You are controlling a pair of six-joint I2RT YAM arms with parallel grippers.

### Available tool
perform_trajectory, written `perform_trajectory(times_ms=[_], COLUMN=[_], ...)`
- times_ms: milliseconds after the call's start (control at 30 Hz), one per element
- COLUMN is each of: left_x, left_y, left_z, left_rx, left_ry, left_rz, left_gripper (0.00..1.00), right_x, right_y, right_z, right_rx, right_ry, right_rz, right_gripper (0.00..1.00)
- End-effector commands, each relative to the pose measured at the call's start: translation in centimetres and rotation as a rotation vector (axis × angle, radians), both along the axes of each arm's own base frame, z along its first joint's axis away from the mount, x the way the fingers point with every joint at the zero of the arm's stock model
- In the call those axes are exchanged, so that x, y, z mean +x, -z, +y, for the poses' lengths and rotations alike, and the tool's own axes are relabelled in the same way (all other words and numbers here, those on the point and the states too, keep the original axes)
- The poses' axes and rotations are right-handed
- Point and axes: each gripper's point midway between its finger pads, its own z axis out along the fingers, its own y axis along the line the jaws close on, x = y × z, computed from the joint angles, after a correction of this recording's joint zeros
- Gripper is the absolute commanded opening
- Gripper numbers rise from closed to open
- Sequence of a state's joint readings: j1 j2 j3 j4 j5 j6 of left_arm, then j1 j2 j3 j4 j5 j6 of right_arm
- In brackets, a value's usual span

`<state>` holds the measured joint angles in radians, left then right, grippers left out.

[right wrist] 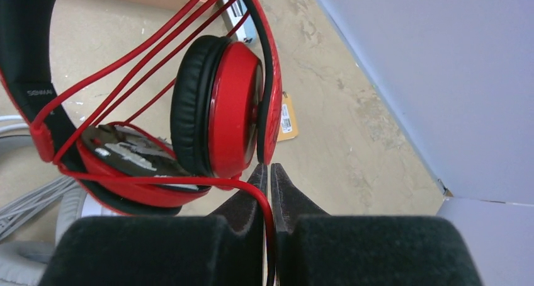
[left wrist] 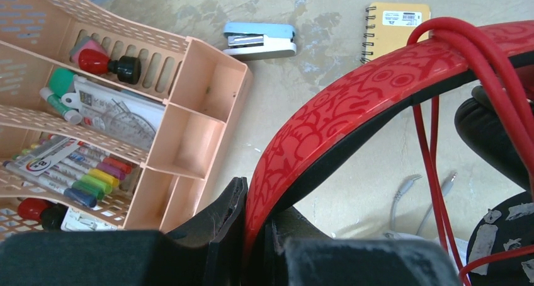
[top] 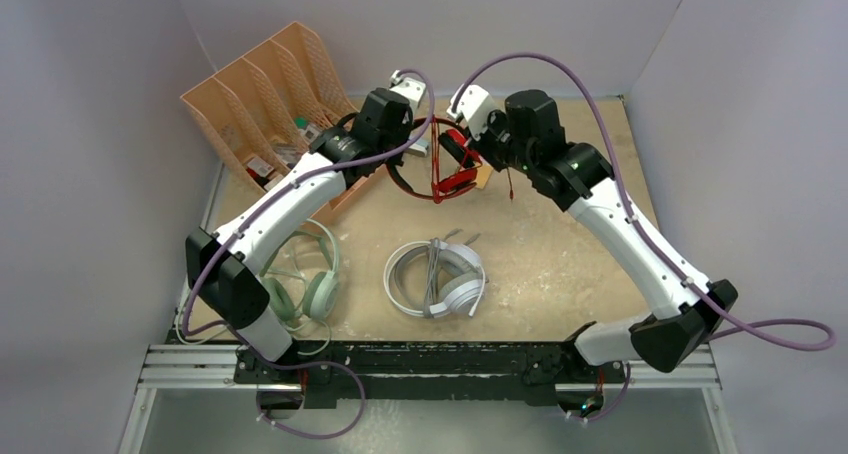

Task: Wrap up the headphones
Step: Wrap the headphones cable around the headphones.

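Both arms hold the red and black headphones [top: 452, 164] at upper centre of the overhead view. The left gripper [left wrist: 255, 218] pinches the patterned red headband [left wrist: 352, 103]. The right gripper [right wrist: 268, 176] has its jaws pressed together on the red cord [right wrist: 157, 180], which loops across the earcups. The white headphones [top: 437, 279] lie at centre, with the mint-green headphones [top: 310, 284] at lower left beside the left arm. A peach desk organizer [top: 262, 99] fills the upper left.
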<state>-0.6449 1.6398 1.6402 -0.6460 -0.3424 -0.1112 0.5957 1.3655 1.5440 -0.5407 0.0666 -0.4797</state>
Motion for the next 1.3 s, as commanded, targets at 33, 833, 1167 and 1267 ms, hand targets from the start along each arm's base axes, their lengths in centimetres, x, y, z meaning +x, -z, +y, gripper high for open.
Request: perform_trajectory(times_ms=[33, 833, 1167, 1267], left_x=[-1.1, -6.5, -9.5, -10.4], left_y=[-2.6, -4.5, -8.0, -8.8], left_z=[-1.2, -4.4, -5.6, -6.0], left_rx=[-0.066, -0.240, -0.319, -0.362], left_ry=[0.092, 0.426, 0.636, 0.684], left_rz=[-0.045, -0.141, -0.316, -0.364], left_gripper=[0.00, 0.00, 0.00, 0.00], right_x=[1.7, 2.8, -0.3, -1.8], right_y=[-4.8, -2.5, -1.1, -0.6], right_z=[-0.4, 5.2, 7.8, 8.7], right_rx=[0.002, 0.251, 0.474, 0.548], right_ry=[0.023, -0.241, -0.389, -0.431], right_rz=[-0.145, 0.141, 0.400, 0.492], right_gripper=[0.09, 0.00, 0.00, 0.00])
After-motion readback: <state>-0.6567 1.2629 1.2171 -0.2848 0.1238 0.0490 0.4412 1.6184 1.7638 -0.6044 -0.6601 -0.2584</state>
